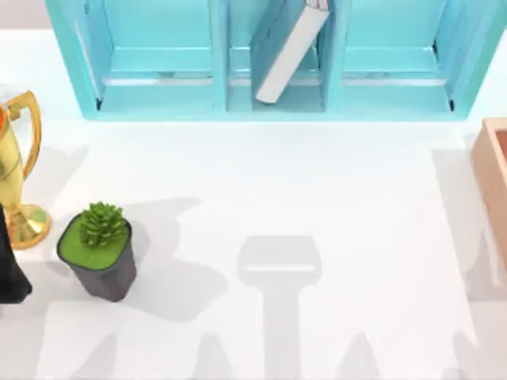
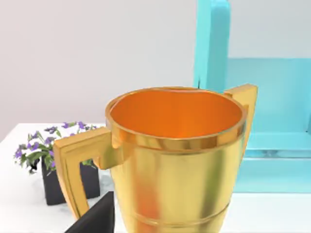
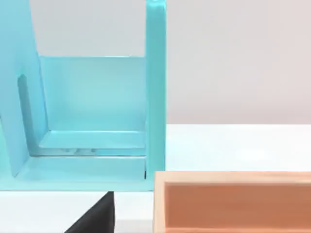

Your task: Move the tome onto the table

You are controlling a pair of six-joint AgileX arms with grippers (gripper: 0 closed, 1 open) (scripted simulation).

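Teal-blue and thick, the tome point(image 1: 287, 46) stands in the middle compartment of the turquoise shelf unit point(image 1: 158, 87) at the far edge of the table point(image 1: 317, 206), seen from above. It is tilted rather than upright: its upper end leans toward the divider on the top view's right side, and its white-grey page edges face forward and to the right. The compartments on either side of it hold nothing visible. On the glossy white table in front of the shelf, a small potted plant point(image 1: 99, 247) with a green succulent in a dark pot sits near the left side, and just beside it, farther left, stands a golden trophy cup point(image 1: 20, 170) with a handle and a round foot. A tan wooden box point(image 1: 493, 178) lies at the right edge of the table, well apart from the tome. The left wrist view looks straight at the trophy cup point(image 2: 177, 160), close up, with its orange interior and two squared handles; behind it stand a dark pot of purple flowers point(image 2: 53, 160) and one end of the shelf unit point(image 2: 262, 121). The right wrist view shows an end compartment of the shelf unit point(image 3: 92, 107) and, just beside it, the rim of the wooden box point(image 3: 233, 199). Whether either gripper's fingers are spread or closed cannot be told from these views.
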